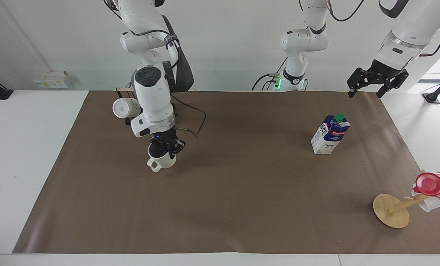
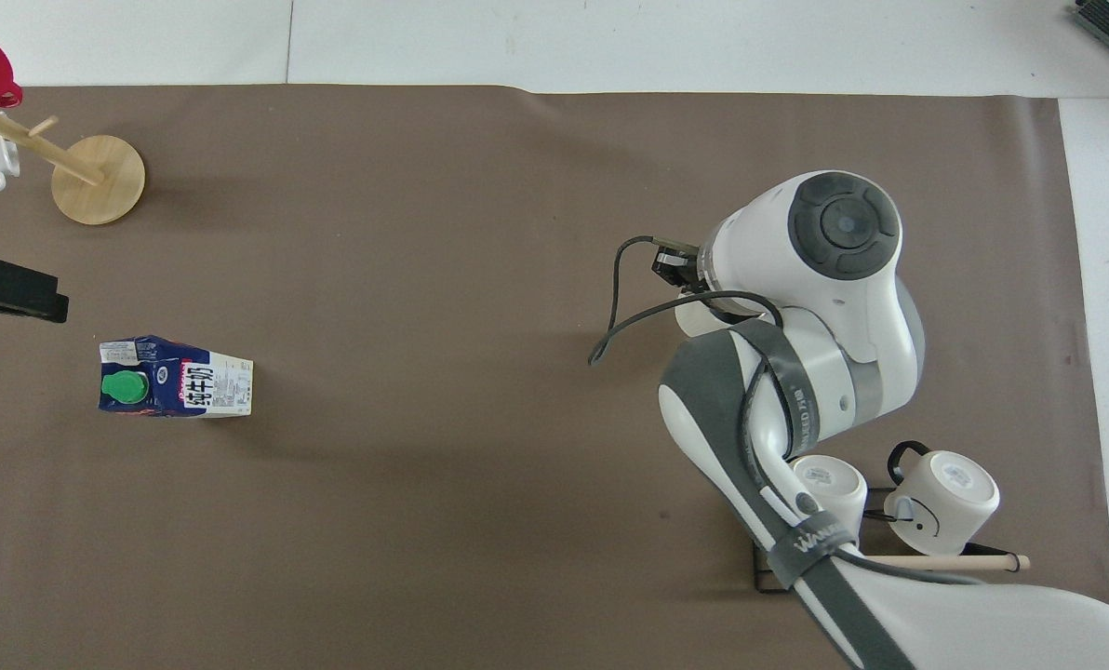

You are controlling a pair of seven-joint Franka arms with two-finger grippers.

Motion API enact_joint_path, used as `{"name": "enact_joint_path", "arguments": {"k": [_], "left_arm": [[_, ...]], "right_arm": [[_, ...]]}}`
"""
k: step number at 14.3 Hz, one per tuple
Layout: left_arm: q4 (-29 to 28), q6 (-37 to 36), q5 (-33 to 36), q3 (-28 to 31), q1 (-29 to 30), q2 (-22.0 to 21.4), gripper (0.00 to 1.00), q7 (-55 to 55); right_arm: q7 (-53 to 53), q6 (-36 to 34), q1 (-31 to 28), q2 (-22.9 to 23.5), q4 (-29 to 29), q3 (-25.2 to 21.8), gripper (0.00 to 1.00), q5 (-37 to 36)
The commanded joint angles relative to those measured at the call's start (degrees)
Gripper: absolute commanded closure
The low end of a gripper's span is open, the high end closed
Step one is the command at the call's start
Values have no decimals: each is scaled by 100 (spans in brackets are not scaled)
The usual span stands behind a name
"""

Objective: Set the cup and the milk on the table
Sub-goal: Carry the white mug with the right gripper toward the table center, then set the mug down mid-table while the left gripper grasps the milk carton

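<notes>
Right tool (image 1: pixel 163 149) clamped on cup (image 1: pixel 160 162) above brown sheet, carton (image 1: pixel 330 133) upright toward waiting, wide-open left tool (image 1: pixel 377 83).

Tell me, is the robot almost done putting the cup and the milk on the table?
About halfway, by the look of it. The milk already stands upright on the table, toward the left arm's end, with the open left gripper waiting up in the air, holding nothing. The right gripper is shut on the cup, carrying it low over the table. What is left is setting the cup down and letting go.
</notes>
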Motion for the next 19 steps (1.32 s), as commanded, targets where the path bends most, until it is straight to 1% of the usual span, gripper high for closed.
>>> {"name": "enact_joint_path", "arguments": {"k": [1,5,6,8,11,13,14,16,17,19], "left_arm": [[29,-34,-94,-23,56,-26,0,-31],[-102,36,-94,-23,65,-96,0,-4],[-216,106,-94,-23,65,-148,0,4],[-375,220,-94,-23,56,-236,0,4],[-498,343,-94,-31,56,-263,0,-22],[-795,519,-94,-23,56,-359,0,22],[-1041,650,-94,-23,56,-464,0,22],[-1655,1132,-94,-23,65,-728,0,48],[-1850,1300,-94,-14,65,-799,0,57],[-1974,1459,-85,-14,65,-791,0,57]], "right_arm": [[702,-101,419,5,43,-22,100,-68],[1300,-48,753,23,25,-22,100,-174],[1511,-5,859,110,25,-22,100,-209],[1915,66,1087,338,60,-22,100,-532],[2224,259,1167,479,25,-22,100,-622],[2417,303,1308,576,25,-22,100,-622],[2427,408,1317,594,8,-22,100,-622],[2427,487,1308,585,-115,-22,100,-631],[2427,488,1308,576,-133,-22,100,-631],[2427,497,1308,576,-142,-22,100,-605]]}}
